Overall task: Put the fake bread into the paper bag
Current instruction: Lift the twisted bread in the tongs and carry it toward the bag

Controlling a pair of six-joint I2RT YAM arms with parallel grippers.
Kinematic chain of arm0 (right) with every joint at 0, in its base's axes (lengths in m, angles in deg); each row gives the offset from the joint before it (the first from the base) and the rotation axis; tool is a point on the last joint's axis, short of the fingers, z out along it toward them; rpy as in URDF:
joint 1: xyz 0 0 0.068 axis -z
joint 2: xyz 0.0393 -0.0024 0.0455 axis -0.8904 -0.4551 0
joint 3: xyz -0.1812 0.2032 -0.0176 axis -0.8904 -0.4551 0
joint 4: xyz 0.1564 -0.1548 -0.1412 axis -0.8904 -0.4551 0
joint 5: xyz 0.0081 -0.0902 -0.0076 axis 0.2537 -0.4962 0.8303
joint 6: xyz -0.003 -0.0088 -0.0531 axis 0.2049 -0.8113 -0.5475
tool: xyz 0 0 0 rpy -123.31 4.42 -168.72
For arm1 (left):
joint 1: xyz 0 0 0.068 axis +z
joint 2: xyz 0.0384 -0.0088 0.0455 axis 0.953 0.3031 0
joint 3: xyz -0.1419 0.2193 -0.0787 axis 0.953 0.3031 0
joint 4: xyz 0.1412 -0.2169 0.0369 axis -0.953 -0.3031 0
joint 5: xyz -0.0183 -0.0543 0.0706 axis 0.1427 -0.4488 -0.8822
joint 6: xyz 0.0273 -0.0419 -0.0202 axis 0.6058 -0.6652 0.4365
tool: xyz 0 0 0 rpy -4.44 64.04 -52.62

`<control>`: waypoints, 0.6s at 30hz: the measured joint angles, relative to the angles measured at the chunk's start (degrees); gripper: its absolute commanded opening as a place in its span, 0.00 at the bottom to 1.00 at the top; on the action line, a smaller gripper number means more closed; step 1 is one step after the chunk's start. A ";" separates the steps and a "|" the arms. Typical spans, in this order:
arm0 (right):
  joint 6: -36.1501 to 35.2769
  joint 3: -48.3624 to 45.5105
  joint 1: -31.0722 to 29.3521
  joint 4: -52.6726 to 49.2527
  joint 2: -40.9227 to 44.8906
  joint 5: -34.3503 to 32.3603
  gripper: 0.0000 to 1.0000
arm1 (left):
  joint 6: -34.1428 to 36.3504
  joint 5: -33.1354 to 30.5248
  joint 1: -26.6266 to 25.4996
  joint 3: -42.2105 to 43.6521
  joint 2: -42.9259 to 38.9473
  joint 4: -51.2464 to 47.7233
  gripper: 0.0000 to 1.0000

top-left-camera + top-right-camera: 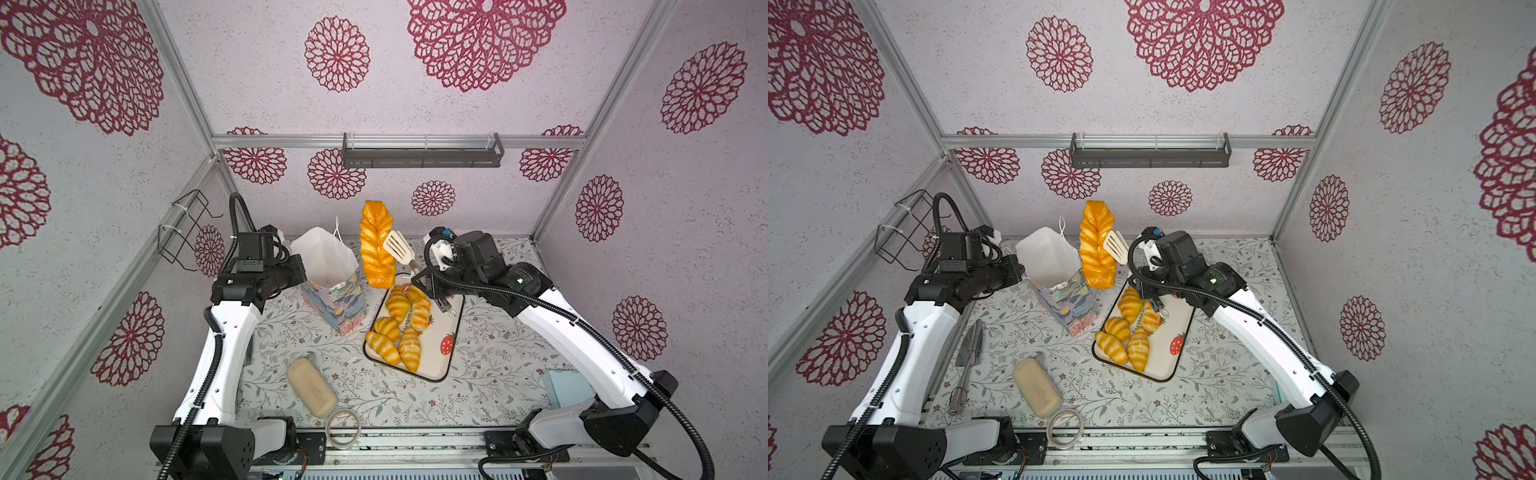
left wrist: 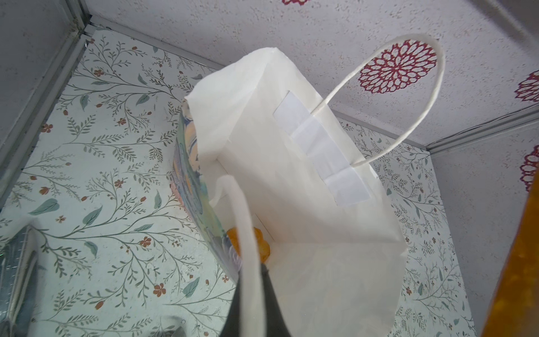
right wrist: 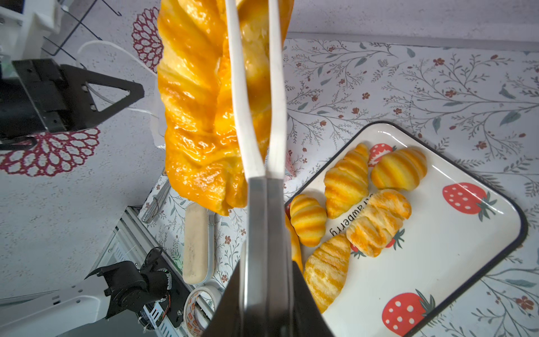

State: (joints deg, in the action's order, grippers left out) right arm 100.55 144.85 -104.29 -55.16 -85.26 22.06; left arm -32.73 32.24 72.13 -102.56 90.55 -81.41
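One pastry [image 2: 260, 244] bagged; left gripper [image 2: 253, 280] pinches the paper bag [image 1: 328, 266], right gripper [image 3: 267, 291] clamps tongs [image 1: 399, 247] holding the braided loaf [image 1: 376, 245], croissants [image 1: 398, 305] waiting beneath.

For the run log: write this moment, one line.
left gripper: shut on white cord handle of flowered paper bag; right gripper: shut on white slotted tongs; tongs: clamping orange braided loaf

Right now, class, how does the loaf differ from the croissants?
The loaf is long, braided and much bigger; the croissants are short and striped. The loaf is lifted, clamped in the tongs; the croissants lie on the tray. Both are golden-orange and outside the bag.
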 measured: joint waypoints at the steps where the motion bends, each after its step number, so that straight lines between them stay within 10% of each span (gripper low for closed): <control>1: -0.26 1.07 -0.35 0.02 -0.74 0.11 0.21 | -0.02 -0.02 0.09 -0.02 0.00 0.00 0.00; 18: -4.46 19.10 -6.40 -0.24 -14.12 1.60 0.22 | 0.00 -0.28 0.87 -0.13 0.11 -0.09 0.00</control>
State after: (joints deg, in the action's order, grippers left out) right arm 96.09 163.95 -110.69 -55.40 -99.38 23.65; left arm -32.73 31.96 73.00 -102.69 90.65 -81.50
